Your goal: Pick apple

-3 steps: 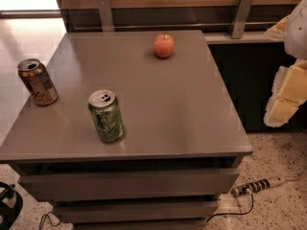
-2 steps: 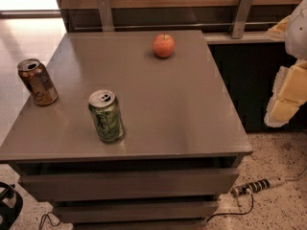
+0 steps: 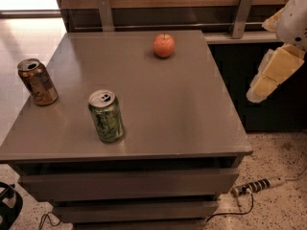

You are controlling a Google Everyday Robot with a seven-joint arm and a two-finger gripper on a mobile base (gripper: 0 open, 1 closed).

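The apple (image 3: pixel 164 45) is small, round and orange-red with a short dark stem. It sits on the far middle part of the grey table (image 3: pixel 168 109), near the back edge. My gripper (image 3: pixel 268 75), white and yellow, hangs in the air at the right edge of the view. It is beyond the table's right side, to the right of the apple and nearer the camera. It holds nothing that I can see.
A green soda can (image 3: pixel 106 116) stands near the table's front left. A brown can (image 3: pixel 37 81) stands at the left edge. A wooden wall with metal brackets (image 3: pixel 241 14) runs behind the table. A power strip (image 3: pixel 256 185) lies on the floor at right.
My gripper has shifted a little to the left, closer to the table's right side. The apple and both cans have not moved.
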